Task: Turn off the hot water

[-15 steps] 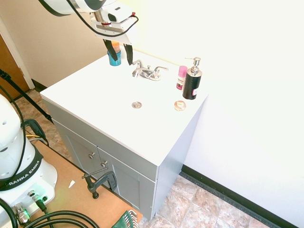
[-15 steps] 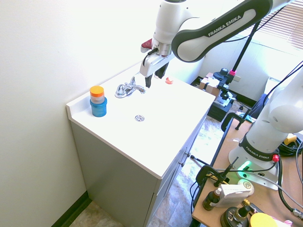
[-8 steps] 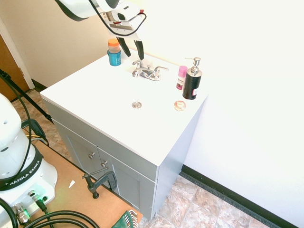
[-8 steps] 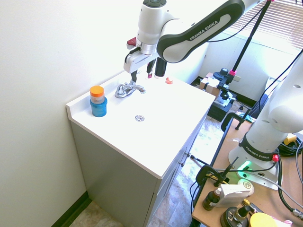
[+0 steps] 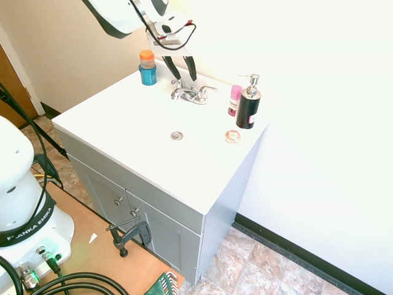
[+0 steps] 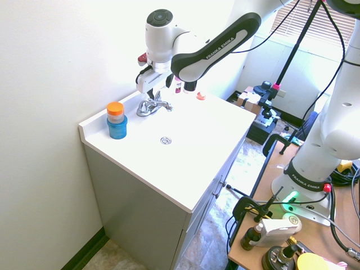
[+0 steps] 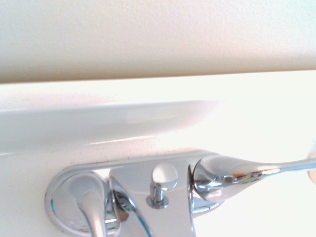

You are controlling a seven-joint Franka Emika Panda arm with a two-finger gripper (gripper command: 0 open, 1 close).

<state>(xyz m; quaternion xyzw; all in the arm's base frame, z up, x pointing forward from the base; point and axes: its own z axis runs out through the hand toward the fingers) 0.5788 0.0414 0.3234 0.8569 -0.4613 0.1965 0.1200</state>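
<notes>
The chrome faucet (image 5: 193, 94) stands at the back of the white vanity top (image 5: 123, 123). The hot water lever (image 5: 178, 82) is the small chrome handle left of the spout. In the wrist view this lever (image 7: 85, 203) points toward the camera, while the twin lever (image 7: 237, 174) points sideways. No water shows. My gripper (image 5: 184, 76) hangs open just above the faucet, its fingers straddling the space over the hot lever without touching it. From the other side, the gripper (image 6: 158, 92) sits right over the faucet (image 6: 151, 106).
A blue container with an orange lid (image 5: 147, 67) stands left of the faucet. A black soap dispenser (image 5: 248, 103) and a pink bottle (image 5: 234, 99) stand to the right. The drain (image 5: 177, 135) and a small round dish (image 5: 232, 136) lie nearer the front. The wall is close behind.
The arm has swung toward the wall and come down slightly over the faucet. The fingers have stayed open.
</notes>
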